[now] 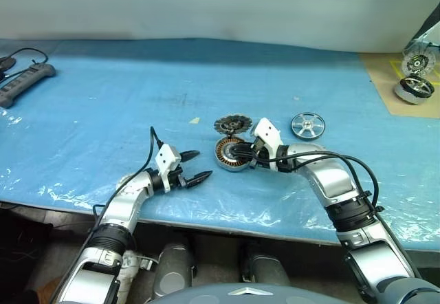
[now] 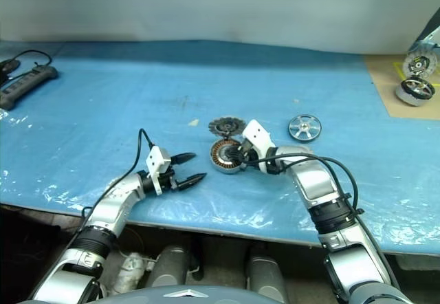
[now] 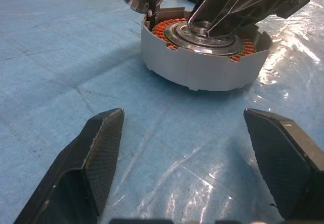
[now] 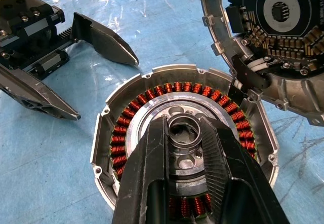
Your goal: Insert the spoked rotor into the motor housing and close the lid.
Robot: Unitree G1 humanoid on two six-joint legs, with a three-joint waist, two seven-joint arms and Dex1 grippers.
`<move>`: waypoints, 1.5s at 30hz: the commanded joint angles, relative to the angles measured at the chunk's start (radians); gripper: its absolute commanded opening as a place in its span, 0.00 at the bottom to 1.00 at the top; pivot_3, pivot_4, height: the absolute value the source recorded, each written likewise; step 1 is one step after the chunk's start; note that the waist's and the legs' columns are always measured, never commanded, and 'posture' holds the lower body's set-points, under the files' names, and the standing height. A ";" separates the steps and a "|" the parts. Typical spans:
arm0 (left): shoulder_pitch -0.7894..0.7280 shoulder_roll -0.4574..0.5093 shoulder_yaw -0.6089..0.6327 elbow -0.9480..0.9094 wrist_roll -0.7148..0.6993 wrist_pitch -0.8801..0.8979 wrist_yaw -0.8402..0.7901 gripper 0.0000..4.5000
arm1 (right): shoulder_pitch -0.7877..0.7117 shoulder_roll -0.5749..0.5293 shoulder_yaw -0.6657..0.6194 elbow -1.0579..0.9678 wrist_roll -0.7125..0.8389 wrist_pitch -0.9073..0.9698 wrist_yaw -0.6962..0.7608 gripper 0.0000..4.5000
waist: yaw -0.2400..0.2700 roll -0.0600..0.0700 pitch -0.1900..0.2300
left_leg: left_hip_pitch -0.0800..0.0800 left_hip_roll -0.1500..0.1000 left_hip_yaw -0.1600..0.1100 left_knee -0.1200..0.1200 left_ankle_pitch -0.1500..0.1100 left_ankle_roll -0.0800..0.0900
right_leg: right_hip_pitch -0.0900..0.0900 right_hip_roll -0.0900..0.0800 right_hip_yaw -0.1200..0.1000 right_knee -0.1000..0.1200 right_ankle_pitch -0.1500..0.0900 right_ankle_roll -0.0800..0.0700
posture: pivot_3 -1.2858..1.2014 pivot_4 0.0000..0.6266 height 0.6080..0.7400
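Housing [image 1: 232,154] mid-table w/ right gripper [image 4: 185,133] jaws pinched on its hub, prob. steadying it; left gripper [image 1: 194,167] jaws wide open just beside; lid [image 1: 232,123] touching behind, rotor [image 1: 307,125] further right.

Copper-wound metal motor housing [image 4: 185,148] on glossy blue sheet [image 1: 137,104].

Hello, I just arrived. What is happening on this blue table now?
The robot is assembling a small motor. Its right gripper reaches into the motor housing, fingers closed around the silver centre hub inside the copper windings. The left gripper is open beside the housing, holding nothing. The lid lies just behind the housing, not yet closed on it. The spoked rotor lies apart on the blue cover, to the right, not yet inserted.
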 commanded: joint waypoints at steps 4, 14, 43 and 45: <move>0.026 0.039 0.013 0.047 0.002 0.023 -0.035 0.90 | 0.016 0.004 0.021 0.009 -0.008 -0.001 -0.001 0.42 | 0.000 0.000 0.000 | 0.000 0.000 0.000 -0.001 0.000 0.000 | 0.000 0.000 0.000 0.000 0.000 0.000 | 0.52 0.24 1.00; 0.081 0.001 -0.040 -0.165 0.014 0.148 0.047 0.90 | 0.005 0.010 -0.064 -0.049 0.115 0.056 0.029 0.57 | -0.001 -0.001 0.000 | -0.007 0.000 0.000 -0.002 0.000 0.000 | -0.005 0.000 0.000 -0.002 0.000 -0.001 | 0.52 0.24 1.00; 0.082 0.047 -0.020 -0.253 -0.021 0.250 0.036 0.90 | 0.062 -0.068 0.221 0.117 -0.213 -0.181 -0.007 0.01 | -0.005 -0.008 -0.004 | -0.001 0.000 0.000 -0.002 0.000 0.000 | 0.000 0.000 -0.002 -0.002 -0.001 0.000 | 0.52 0.24 1.00; 0.089 0.060 -0.014 -0.254 -0.029 0.246 0.026 0.90 | 0.062 -0.060 0.209 0.124 -0.207 -0.185 -0.007 0.01 | -0.006 -0.011 -0.006 | 0.006 0.000 0.000 -0.003 -0.001 -0.001 | 0.003 0.000 -0.001 -0.004 -0.002 0.001 | 0.52 0.24 1.00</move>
